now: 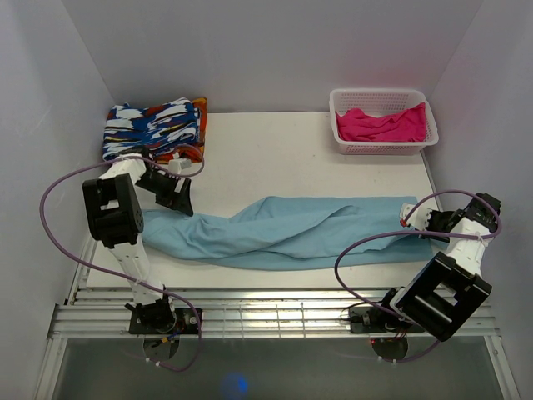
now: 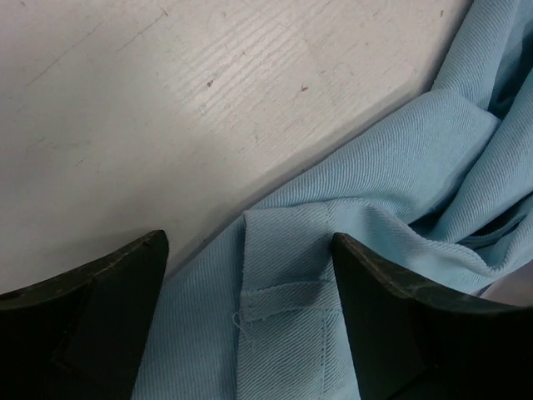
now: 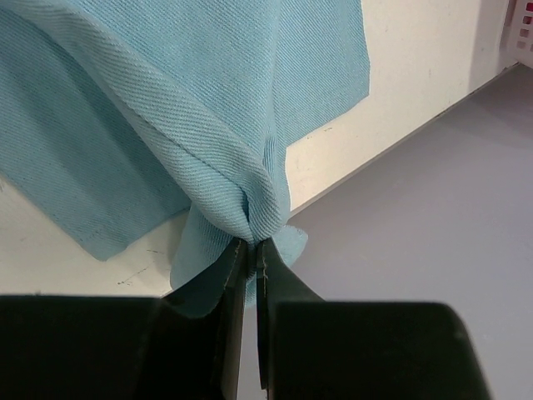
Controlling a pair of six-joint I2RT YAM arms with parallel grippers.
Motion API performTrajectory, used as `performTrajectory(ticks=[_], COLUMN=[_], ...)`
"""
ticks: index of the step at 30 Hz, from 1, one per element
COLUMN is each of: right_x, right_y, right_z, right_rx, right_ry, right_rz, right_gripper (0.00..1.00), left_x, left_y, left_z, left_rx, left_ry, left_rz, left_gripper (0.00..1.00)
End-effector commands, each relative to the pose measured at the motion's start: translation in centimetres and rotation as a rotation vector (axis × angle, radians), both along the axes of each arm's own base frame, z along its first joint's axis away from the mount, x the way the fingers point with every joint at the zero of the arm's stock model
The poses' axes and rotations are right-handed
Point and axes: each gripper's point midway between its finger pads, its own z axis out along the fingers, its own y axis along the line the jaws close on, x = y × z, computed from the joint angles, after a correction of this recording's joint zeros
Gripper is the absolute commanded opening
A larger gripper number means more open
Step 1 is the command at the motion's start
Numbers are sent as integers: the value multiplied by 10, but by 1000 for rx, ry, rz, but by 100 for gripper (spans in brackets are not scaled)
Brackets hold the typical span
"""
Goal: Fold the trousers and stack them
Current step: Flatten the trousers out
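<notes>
Cloth is what you are dealing with here: the trousers [image 1: 291, 233] are soft, light and limp, with a fine twill weave, so in my judgement they will sag, drag and bunch wherever you leave them unsupported. They lie stretched across the near half of the tabletop [image 1: 275, 158], running from about 9 o'clock to 3 o'clock in the top view, rumpled along the middle. Your right fingers [image 3: 229, 283] are clamped tight on a gathered pinch of fabric at the 3 o'clock end, close to the tabletop's edge. Your left fingers [image 2: 92, 300] stand wide apart and hold nothing, poised over the 9 o'clock end with a stitched tab, probably a belt loop, between them. Take hold there, on the doubled, sewn edge, which should slip less than a single layer. The folded patterned cloth [image 1: 154, 129] sits at 10 o'clock, and the basket [image 1: 379, 148] with a pink garment [image 1: 383, 125] at 2 o'clock.
</notes>
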Motion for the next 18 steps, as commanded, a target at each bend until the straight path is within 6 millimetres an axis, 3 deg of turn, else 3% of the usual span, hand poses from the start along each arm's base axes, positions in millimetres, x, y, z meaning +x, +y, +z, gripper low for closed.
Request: performTrajectory(ticks=[1,4,8,10,12,18], right_x=[14,16,20,21,22,26], right_y=[-6,-8,-14,-16,-19,-31], right_z=[18,20,26,30,35,47], right_rx=[-100,-93,-80,-78,-82,-83], right_ry=[-64,-62,-65,-75,-88,-118], right_rz=[118,101,66,53,48,21], right_gripper=[8,8,8,8,8,8], left_x=[5,-2,-7,-8,-13,-9], left_y=[-8,-13,-15,-13,-11,8], left_z=[7,18,50,71,87,138], left_rx=[-2,-42,-107,-149,-156,-177], left_ry=[-33,-34,-90,-141,-186,-352], left_rz=[9,1,17,35,45,122], left_gripper=[87,71,50,29,0,0])
